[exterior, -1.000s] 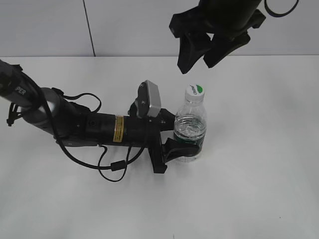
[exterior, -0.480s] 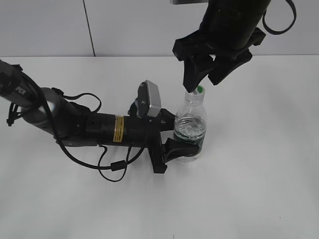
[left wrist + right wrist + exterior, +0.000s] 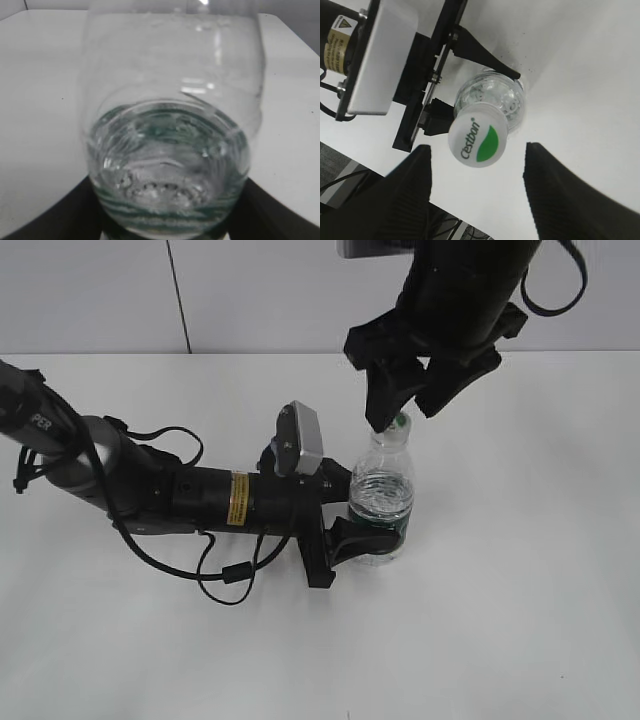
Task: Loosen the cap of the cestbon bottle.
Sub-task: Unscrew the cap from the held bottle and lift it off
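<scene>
Bottle (image 3: 381,502) stood upright on the white worktop (image 3: 520,570), long axis vertical, neck pointing up, approx. mid-scene in ext. view. Left gripper (image 3: 345,530) lay low along the worktop, reaching in from the left, fingers clamped on the bottle's lower body at the green label band. In left wrist view the bottle (image 3: 172,125) filled the frame, water in the lower part, dark fingers (image 3: 60,220) at both bottom corners hugging it. Cap (image 3: 399,422) sat on the neck, facing up. Right gripper (image 3: 408,398) hung above, pointing down, fingers apart w/ the cap between them. In right wrist view the cap (image 3: 478,141), w/ green patch and lettering, sat between the two fingers (image 3: 405,200), about midway, gaps visible both sides, no contact.
</scene>
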Robot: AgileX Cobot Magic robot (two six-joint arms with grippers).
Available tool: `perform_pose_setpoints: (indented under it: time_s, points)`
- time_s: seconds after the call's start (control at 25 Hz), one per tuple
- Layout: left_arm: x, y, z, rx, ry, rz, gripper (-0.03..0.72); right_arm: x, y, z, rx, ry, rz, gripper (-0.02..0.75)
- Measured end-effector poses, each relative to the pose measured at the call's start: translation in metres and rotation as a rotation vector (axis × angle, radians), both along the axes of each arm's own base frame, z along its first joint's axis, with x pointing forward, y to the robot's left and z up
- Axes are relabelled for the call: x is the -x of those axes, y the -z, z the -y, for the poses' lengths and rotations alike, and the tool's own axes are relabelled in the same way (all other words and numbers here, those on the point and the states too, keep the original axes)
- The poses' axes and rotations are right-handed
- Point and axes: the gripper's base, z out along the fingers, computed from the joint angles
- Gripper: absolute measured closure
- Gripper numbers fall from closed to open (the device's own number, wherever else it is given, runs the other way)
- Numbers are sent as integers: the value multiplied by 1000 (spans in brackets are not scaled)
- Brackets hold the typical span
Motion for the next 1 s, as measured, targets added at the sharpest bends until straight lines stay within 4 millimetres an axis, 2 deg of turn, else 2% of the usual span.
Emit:
perform_pose_setpoints:
  time_s: [0.2, 0.44, 0.56, 0.72, 1.0]
  points:
    - [0, 0, 0, -3, -3, -1, 272, -5, 15, -4, 17, 0, -35, 295]
    - [0, 0, 0, -4, -3, -1, 273, -5, 16, -4, 19, 0, -38, 297]
    - [0, 0, 0, -4, -3, -1, 273, -5, 16, -4, 19, 0, -38, 342]
    - [0, 0, 0, -4, -4, -3, 273, -5, 16, -4, 19, -1, -37, 439]
    - [0, 0, 0, -5, -5, -4, 273, -5, 16, -4, 27, -84, -16, 439]
